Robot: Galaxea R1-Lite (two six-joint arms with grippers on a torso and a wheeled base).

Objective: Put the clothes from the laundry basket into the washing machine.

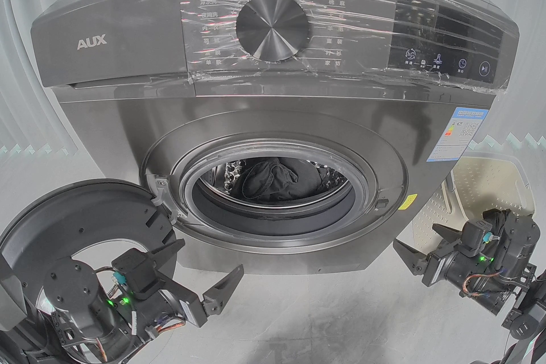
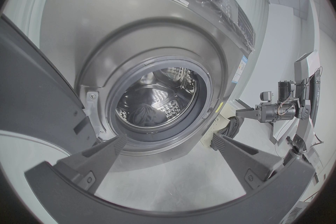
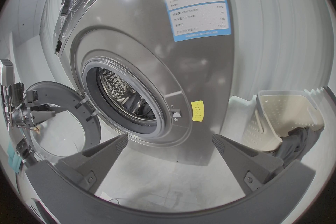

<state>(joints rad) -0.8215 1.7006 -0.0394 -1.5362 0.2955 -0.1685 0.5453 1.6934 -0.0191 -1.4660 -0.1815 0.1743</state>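
The grey washing machine [image 1: 273, 115] stands with its round door [image 1: 74, 211] swung open to the left. A black garment [image 1: 278, 177] lies inside the drum [image 2: 157, 95]. The cream laundry basket [image 1: 489, 183] stands on the floor to the machine's right, and a dark garment [image 3: 297, 140] hangs out of it. My left gripper [image 1: 207, 263] is open and holds nothing, low in front of the door and left of the drum opening. My right gripper [image 1: 424, 245] is open too, with nothing in it, just in front of the basket.
The open door [image 3: 59, 95] takes up the floor space at the left, close by my left arm. Pale floor [image 1: 318, 314] lies bare before the machine. White curtains [image 1: 23, 115] hang behind it.
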